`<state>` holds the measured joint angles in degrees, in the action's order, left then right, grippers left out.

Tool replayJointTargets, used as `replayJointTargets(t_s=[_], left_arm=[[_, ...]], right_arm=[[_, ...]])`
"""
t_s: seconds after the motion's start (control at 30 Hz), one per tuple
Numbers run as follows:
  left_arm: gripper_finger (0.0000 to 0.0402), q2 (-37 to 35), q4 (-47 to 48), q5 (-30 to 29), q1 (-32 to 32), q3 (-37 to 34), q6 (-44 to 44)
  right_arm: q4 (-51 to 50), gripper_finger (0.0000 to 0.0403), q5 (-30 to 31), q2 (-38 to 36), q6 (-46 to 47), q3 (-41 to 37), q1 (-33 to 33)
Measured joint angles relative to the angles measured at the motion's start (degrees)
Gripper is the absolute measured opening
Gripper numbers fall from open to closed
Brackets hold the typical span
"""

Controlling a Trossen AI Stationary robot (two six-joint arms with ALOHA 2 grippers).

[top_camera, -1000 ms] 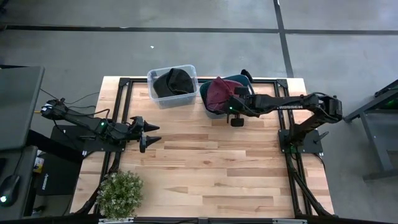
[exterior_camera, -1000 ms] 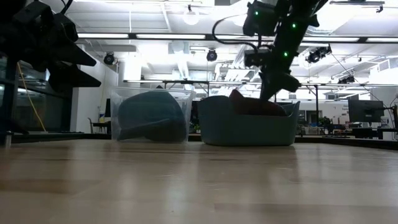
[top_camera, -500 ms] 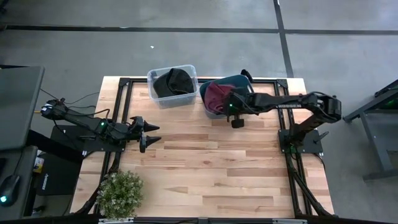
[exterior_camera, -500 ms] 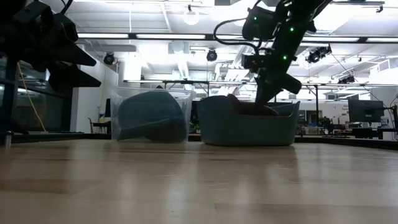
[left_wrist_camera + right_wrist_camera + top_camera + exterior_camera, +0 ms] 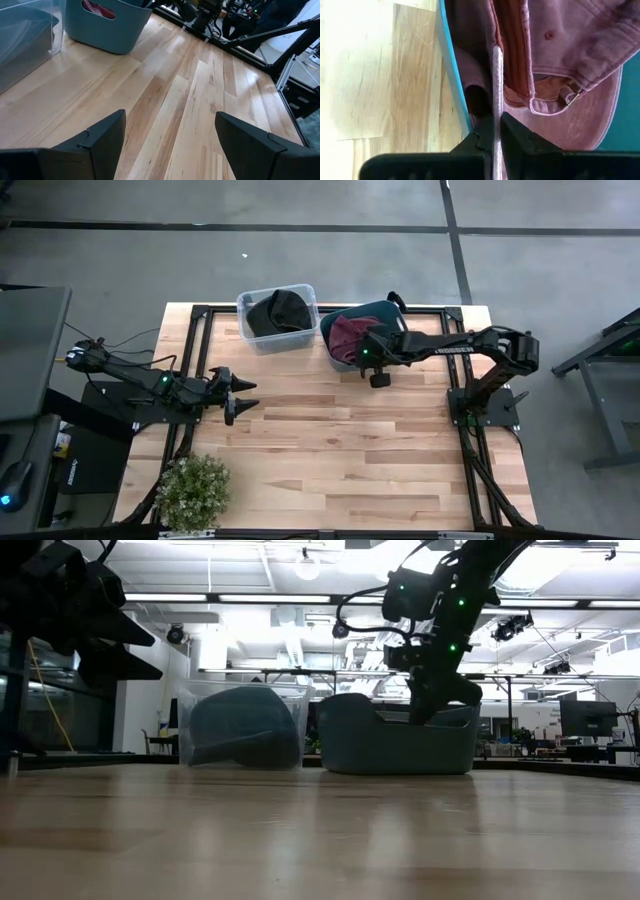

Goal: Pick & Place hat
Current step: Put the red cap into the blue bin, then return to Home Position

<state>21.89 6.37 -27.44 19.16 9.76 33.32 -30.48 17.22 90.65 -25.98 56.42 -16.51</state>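
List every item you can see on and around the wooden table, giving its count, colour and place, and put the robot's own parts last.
Clear plastic bin: one, far edge of table, holding a dark hat.
Teal plastic basket: one, beside the bin.
Maroon fabric hat: one, in the basket.
Green potted plant: one, near left corner.
Light wooden table: one.
Left gripper: black, open, above table's left side.
Right gripper: black, shut on the maroon hat at the basket.

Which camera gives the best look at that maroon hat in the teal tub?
The right wrist view: the maroon hat fills it, button, brim and strap plain, an edge pinched in the right gripper. The high view shows it small in the teal tub; the left wrist view only a sliver; the low view none.
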Motion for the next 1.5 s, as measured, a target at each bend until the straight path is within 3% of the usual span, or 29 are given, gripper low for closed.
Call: replayJointTargets(t_s=[0.33, 0.77, 0.93, 1.27, 1.5], left_arm=[[0.0292, -0.01, 0.02, 0.01, 0.00, 0.00, 0.00], [0.0292, -0.01, 0.00, 0.02, -0.01, 0.00, 0.01], [0.0292, -0.02, 0.02, 0.00, 0.00, 0.00, 0.00], [0.0292, -0.01, 0.02, 0.02, -0.01, 0.00, 0.00], [0.0292, -0.01, 0.02, 0.02, -0.02, 0.00, 0.00]], right_arm=[[-0.07, 0.0024, 1.13, 0.01, 1.24, 0.00, 0.31], [-0.80, 0.0150, 2.14, 0.07, 5.55, 1.32, 0.50], [-4.51, 0.0180, 2.30, 0.07, 5.62, 4.85, 0.57], [-16.76, 0.0173, 2.21, 0.07, 11.97, 14.88, 0.55], [-17.57, 0.0130, -9.46, -0.82, 17.17, 16.81, 0.55]])
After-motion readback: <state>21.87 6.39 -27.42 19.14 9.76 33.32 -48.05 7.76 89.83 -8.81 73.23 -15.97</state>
